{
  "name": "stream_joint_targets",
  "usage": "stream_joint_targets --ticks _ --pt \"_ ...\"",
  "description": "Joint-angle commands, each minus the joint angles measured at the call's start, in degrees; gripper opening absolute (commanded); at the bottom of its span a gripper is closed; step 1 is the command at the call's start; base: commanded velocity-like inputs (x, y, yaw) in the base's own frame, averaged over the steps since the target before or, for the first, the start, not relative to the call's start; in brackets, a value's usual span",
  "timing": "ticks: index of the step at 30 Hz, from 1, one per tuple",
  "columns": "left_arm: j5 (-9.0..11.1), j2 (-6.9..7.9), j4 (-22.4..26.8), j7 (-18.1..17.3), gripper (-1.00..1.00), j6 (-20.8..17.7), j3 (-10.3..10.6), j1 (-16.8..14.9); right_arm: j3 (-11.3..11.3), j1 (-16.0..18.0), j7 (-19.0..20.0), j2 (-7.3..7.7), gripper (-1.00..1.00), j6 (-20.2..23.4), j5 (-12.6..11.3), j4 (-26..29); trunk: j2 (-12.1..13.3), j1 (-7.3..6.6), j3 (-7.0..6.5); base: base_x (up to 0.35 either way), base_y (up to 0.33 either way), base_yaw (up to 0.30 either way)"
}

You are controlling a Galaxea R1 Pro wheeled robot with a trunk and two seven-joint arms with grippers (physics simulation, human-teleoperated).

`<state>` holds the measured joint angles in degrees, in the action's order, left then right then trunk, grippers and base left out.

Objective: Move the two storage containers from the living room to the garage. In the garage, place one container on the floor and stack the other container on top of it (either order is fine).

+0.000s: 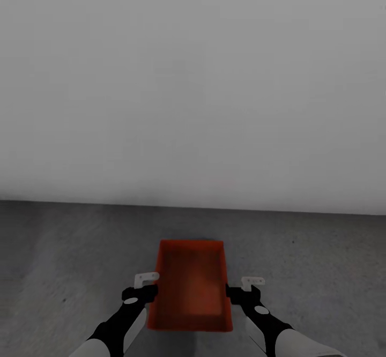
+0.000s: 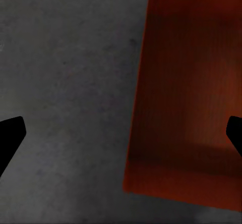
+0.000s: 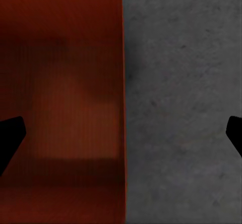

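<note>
Head view: storage container (image 1: 190, 287) on floor (image 1: 321, 271), near wall (image 1: 193, 78).

We record a dark grey, rough, concrete-like floor (image 1: 321, 271) that runs back to a plain pale wall (image 1: 193, 78). One red-orange open-topped box (image 1: 190, 284) appears to lie on it, long side pointing toward the wall; contact cannot be confirmed. In the wrist views, the same speckled floor borders the box's long walls on both sides.
</note>
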<state>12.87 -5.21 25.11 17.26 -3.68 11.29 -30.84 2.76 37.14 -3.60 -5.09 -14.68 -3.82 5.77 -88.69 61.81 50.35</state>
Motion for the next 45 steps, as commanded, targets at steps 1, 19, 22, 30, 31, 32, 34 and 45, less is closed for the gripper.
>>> stream_joint_targets --ticks 1,19,22,30,31,32,34,45 --pt "0.5 0.04 0.1 0.5 1.0 -0.3 0.5 0.0 0.3 0.0 -0.2 -0.01 1.0 -0.2 -0.4 -0.1 0.4 -0.23 -0.15 0.0 0.0 0.0" --pt "0.6 0.1 0.3 0.4 1.0 0.2 0.5 0.0 0.3 0.0 -0.2 -0.01 1.0 -0.2 -0.4 -0.1 7.6 -4.18 -3.38 0.0 0.0 0.0" --pt "0.6 0.16 0.3 0.4 1.0 0.3 0.5 0.0 0.3 0.0 -0.2 -0.01 1.0 -0.2 -0.4 -0.1 8.0 -4.4 -3.56 0.0 0.0 0.0" --pt "0.6 0.17 0.4 0.4 1.0 0.3 0.5 0.0 0.3 0.0 -0.2 -0.01 1.0 -0.3 -0.4 -0.1 8.0 -4.4 -3.56 0.0 0.0 0.0" --pt "0.6 0.18 0.4 0.4 1.0 0.3 0.5 0.0 0.3 0.0 -0.2 -0.01 1.0 -0.2 -0.4 -0.1 8.0 -4.4 -3.56 0.0 0.0 0.0" --pt "0.6 0.16 0.4 0.4 1.0 0.2 0.5 0.0 0.3 0.0 -0.2 -0.01 1.0 -0.2 -0.4 -0.1 8.0 -4.4 -3.56 0.0 0.0 0.0" --pt "0.6 0.13 0.4 0.5 1.0 -0.1 0.4 0.0 0.3 0.0 -0.2 -0.01 1.0 -0.2 -0.4 -0.1 8.0 -4.4 -3.56 -0.002 0.0 0.0" --pt "0.6 -0.06 0.2 0.5 1.0 -0.5 0.2 0.0 0.3 0.0 -0.2 -0.01 1.0 -0.3 -0.4 -0.1 8.0 -4.4 -3.56 -0.24 0.0 0.0"
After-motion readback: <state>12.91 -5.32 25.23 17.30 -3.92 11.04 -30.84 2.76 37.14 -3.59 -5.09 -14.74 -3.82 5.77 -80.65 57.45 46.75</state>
